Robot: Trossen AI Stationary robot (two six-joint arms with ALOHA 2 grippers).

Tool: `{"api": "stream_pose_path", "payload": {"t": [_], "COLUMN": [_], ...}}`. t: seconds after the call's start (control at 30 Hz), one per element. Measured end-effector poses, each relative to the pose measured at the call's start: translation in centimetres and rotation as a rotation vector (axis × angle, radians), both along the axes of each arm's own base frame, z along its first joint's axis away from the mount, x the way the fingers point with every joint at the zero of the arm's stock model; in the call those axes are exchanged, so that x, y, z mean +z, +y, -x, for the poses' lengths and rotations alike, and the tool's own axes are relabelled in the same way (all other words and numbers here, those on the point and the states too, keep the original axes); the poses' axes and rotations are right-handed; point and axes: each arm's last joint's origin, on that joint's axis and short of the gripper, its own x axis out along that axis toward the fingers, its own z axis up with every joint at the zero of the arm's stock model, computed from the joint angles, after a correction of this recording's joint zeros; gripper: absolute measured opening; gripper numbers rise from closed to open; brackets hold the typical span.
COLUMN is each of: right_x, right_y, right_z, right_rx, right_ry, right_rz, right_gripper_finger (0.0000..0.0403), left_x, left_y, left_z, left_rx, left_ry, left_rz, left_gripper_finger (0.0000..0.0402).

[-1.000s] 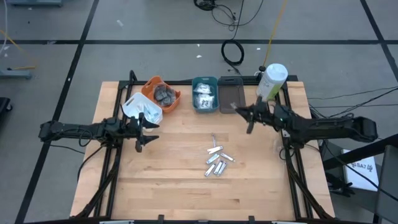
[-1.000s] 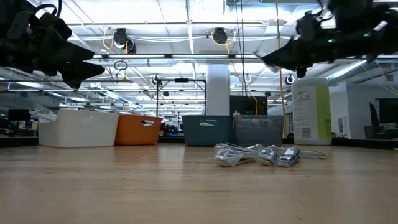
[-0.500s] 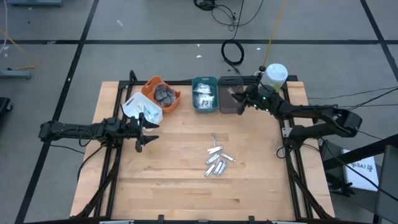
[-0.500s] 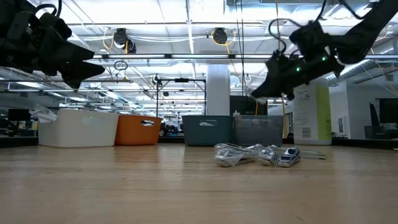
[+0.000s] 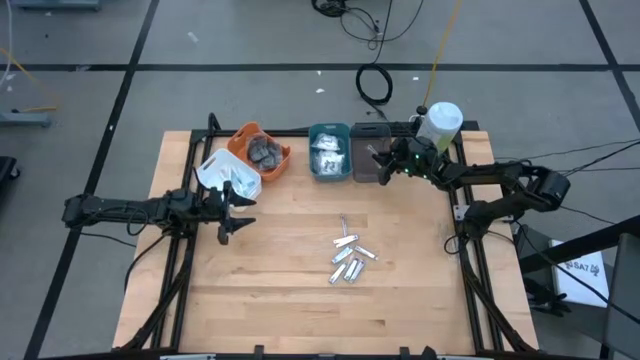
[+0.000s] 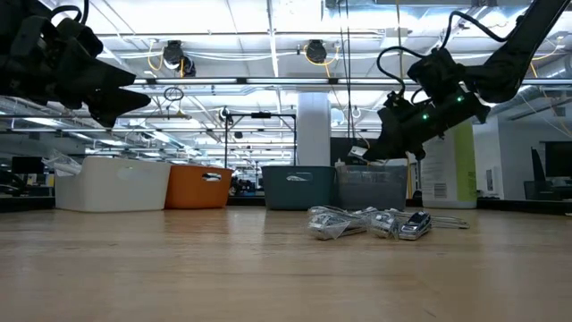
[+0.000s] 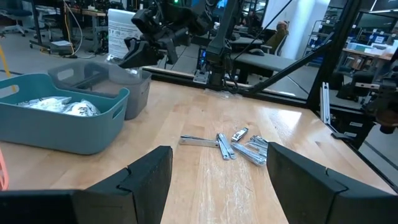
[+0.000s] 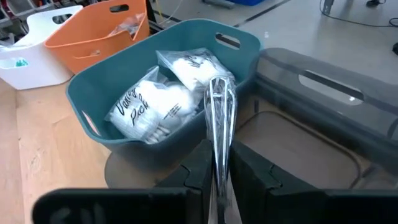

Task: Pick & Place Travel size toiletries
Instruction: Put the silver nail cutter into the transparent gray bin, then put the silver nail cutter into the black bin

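Observation:
My right gripper [image 5: 381, 163] hangs over the grey bin [image 5: 370, 160] at the far edge, shut on a thin silver item in clear wrap [image 8: 221, 112]. Several small silver nail clippers lie in a loose pile on the wood at mid-table, also seen in the low view [image 6: 371, 222] and the left wrist view [image 7: 239, 146]. White wrapped packets [image 8: 158, 99] fill the teal bin [image 5: 329, 152]. Dark grey discs [image 5: 264, 149] lie in the orange bin [image 5: 250, 138]. My left gripper [image 5: 228, 215] waits open above the table's left side, near the white bin [image 5: 228, 175]. My right gripper pinches the wrapped silver item by its near end [image 8: 219, 146] between the two fingers [image 8: 198, 168]. The item lies along the fingers and sticks out past their tips. The fingers slant down from the table's right. The item is lifted clear, above the grey bin's inside [image 8: 292, 155].
A big white-and-green bottle [image 5: 437, 128] stands at the far right corner, right behind my right arm. The bins stand in a row along the far edge. Bare wood lies around the pile and toward the near edge [image 5: 300, 320].
My right gripper has carried the wrapped item from over the table's right part toward the far edge and leftward, over the grey bin, and has come down toward the bin. The left arm and the pile have kept still.

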Motion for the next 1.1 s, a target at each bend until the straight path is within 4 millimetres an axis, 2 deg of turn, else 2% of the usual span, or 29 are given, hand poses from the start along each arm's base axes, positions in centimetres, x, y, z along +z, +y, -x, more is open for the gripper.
{"api": "stream_pose_path", "payload": {"t": [0.23,0.63,0.87,0.97,1.1], "right_x": [0.0,0.1,0.6,1.4,3.1], "right_y": [0.0,0.0,0.0,0.5,1.9], "right_z": [0.0,0.0,-0.1,-0.4,-0.8], "right_rx": [-0.005,-0.010,-0.001,0.060,0.226], "right_ry": [-0.006,-0.019,-0.053,-0.104,-0.202], "right_rz": [-0.009,-0.015,0.009,0.030,0.058], "right_gripper_finger": [0.0054,0.0150,0.0174,0.0175,0.0169], "left_x": [0.0,0.0,0.0,0.0,0.0], "left_y": [0.0,0.0,0.0,0.0,0.0], "left_z": [0.0,0.0,0.0,0.0,0.0], "left_rx": [0.000,0.000,0.000,0.000,0.000], "left_ry": [0.000,0.000,0.000,0.000,0.000], "left_rz": [0.000,0.000,0.000,0.000,0.000], "left_gripper_finger": [0.0255,0.0255,0.0255,0.0255,0.0255]}}
